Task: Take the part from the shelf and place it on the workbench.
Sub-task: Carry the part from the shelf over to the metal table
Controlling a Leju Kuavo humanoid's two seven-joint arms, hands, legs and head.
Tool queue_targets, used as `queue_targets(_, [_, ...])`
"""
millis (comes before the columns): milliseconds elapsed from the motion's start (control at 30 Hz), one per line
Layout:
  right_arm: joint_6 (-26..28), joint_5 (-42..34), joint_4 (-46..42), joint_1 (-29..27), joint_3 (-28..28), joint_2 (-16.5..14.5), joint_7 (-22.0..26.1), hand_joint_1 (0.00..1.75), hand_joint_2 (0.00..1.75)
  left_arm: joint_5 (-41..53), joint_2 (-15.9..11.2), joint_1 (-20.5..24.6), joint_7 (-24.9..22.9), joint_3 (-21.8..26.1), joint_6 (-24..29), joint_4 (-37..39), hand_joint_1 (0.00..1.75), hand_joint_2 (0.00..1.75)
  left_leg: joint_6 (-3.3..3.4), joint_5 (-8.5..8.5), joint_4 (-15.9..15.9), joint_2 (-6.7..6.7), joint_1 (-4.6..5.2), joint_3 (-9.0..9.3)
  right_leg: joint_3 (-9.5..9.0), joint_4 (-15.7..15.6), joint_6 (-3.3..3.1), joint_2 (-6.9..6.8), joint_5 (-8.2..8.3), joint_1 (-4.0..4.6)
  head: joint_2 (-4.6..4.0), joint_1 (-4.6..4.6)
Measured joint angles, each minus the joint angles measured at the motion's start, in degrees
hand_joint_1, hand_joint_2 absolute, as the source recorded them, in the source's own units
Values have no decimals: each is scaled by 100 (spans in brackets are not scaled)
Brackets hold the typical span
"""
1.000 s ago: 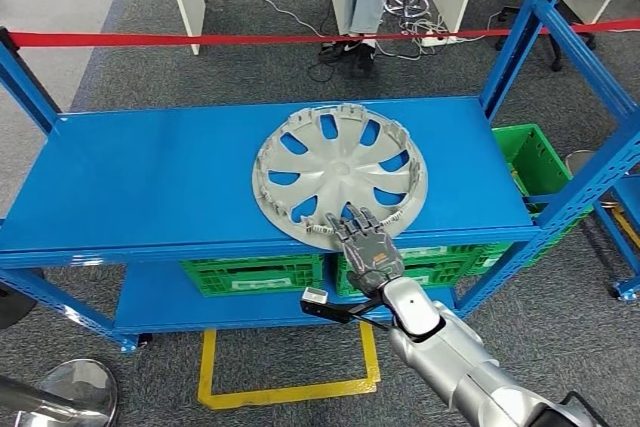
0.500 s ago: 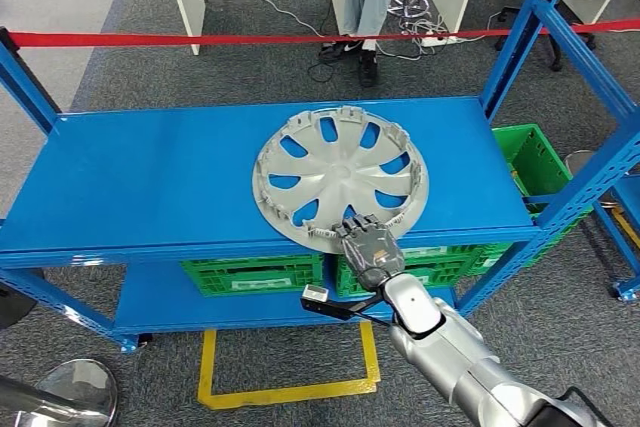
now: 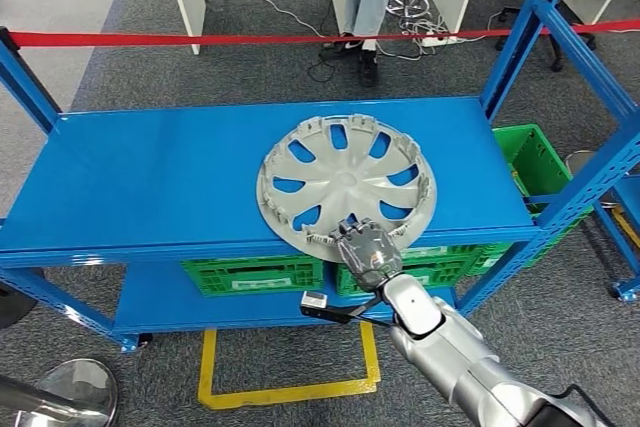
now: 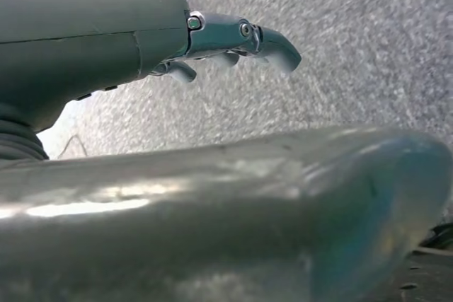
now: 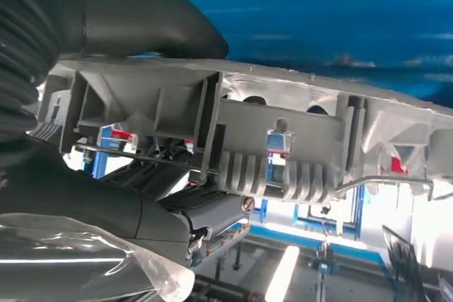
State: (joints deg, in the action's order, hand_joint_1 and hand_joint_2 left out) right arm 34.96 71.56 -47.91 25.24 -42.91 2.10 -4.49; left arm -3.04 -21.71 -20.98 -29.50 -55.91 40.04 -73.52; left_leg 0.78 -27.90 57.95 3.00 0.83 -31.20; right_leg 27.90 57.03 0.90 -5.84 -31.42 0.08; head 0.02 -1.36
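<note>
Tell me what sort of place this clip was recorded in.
Probably an industrial test or training area set up like a parts store: a blue steel shelf holding a wheel cover, green crates beneath, yellow floor marking, and a red barrier tape fencing it off.

Plastic hubcap, painted steel shelf, carpet floor

The hubcap (image 3: 347, 183) looks like matt silver-grey plastic, smooth on its spokes; the right wrist view shows its rim (image 5: 251, 132) ribbed and moulded, with a thin bare wire clip. The shelf (image 3: 136, 182) is smooth blue painted metal with a soft sheen. The right hand (image 3: 367, 251) has dark matt fingers, a grey ribbed rubbery cover (image 5: 24, 33) and a glossy silver metal arm (image 3: 460, 362). The left hand (image 4: 235, 37) shows shiny metal finger links. The crates (image 3: 249, 274) are glossy green plastic. The floor (image 3: 189, 72) is rough grey carpet.
</note>
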Motion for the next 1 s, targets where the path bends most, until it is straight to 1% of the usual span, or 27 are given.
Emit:
queue_targets(167, [309, 129, -432, -129, 77, 9, 98, 175, 175, 488, 22, -141, -100, 201, 1, -2, 0, 0, 0, 0, 0, 1, 0, -4, 4, 0, 0, 3, 0, 0, 0, -1])
queue_targets(367, [357, 370, -1641, -321, 217, 99, 317, 175, 175, 647, 54, -359, -195, 546, 2, -60, 0, 0, 0, 0, 0, 2, 0, -13, 16, 0, 0, 5, 0, 1, 0, 1])
queue_targets(500, [379, 431, -2133, -343, 229, 136, 384, 175, 175, 648, 71, -393, -196, 632, 2, -70, 0, 0, 0, 0, 0, 0, -1, -14, 16, 0, 0, 2, -1, 3, 0, 0])
queue_targets(600, [390, 533, -2567, -394, 248, 189, 525, 175, 175, 638, 81, -416, -202, 678, 2, -70, 0, 0, 0, 0, 0, 1, -1, -15, 17, 1, 0, 5, -1, 3, 0, 0])
queue_targets(667, [403, 607, -2901, -391, 255, 222, 625, 175, 175, 635, 50, -421, -286, 683, 2, -98, 0, 87, 0, 0, 0, 2, -1, -15, 17, 1, 0, 7, -1, 3, 0, -1])
queue_targets(733, [421, 649, -3241, -353, 233, 263, 677, 175, 175, 657, -51, -445, -436, 666, 2, -204, 0, 175, 0, 0, 0, 2, -1, -15, 17, 1, 0, 7, -1, 4, 0, -3])
queue_targets(867, [468, 698, -3791, -260, 117, 357, 683, 175, 175, 678, -278, -471, -560, 604, 2, -412, 0, 175, 0, 0, 0, 1, 0, -15, 15, 1, 0, 3, -1, 3, 0, 1])
queue_targets(1000, [480, 726, -4117, -189, 4, 467, 679, 175, 175, 636, -354, -441, -566, 520, 2, -454, 0, 175, 0, 0, 0, 2, -1, -14, 14, 1, 0, 4, -1, 3, 0, -2])
